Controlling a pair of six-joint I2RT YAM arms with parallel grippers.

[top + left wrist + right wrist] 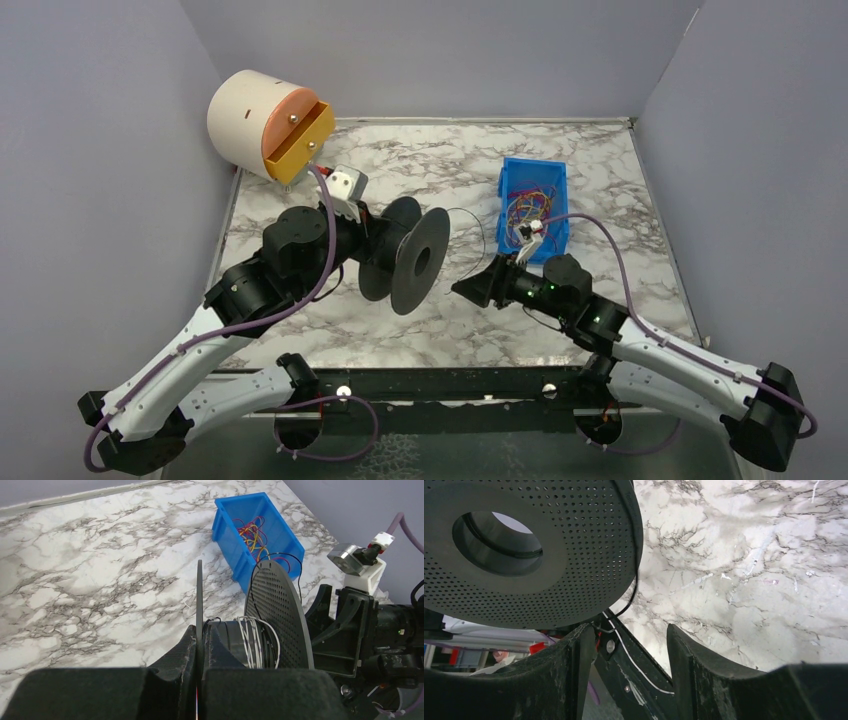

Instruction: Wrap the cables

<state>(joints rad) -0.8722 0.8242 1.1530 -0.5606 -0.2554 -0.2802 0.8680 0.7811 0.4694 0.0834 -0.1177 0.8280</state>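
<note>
At the far left corner of the marble table [600, 150], a cream cylinder [240, 120] with an orange face lies tilted against the wall. In front of it, the left claw [199, 652] is pinched tight on the thin edge of 1 disc of the black spool [410, 255], holding it on edge so that its 2 discs stand upright and its open hub faces right.

In the left wrist view, white and black turns of wire [256, 640] sit wound on the hub, just inside the perforated disc. A long black strand [482, 238] arcs away from the spool's right side towards the blue bin [535, 170]. The coloured cables [528, 207], red, yellow and orange, lie in a loose tangle inside that bin, which sits on the table to the right of the spool.

The right claw [475, 288] hovers just to the right of the spool, near the bin. Its jaws stand partly apart with nothing gripped between them. In the right wrist view, the black strand runs down off the disc's rim towards the left finger.
</note>
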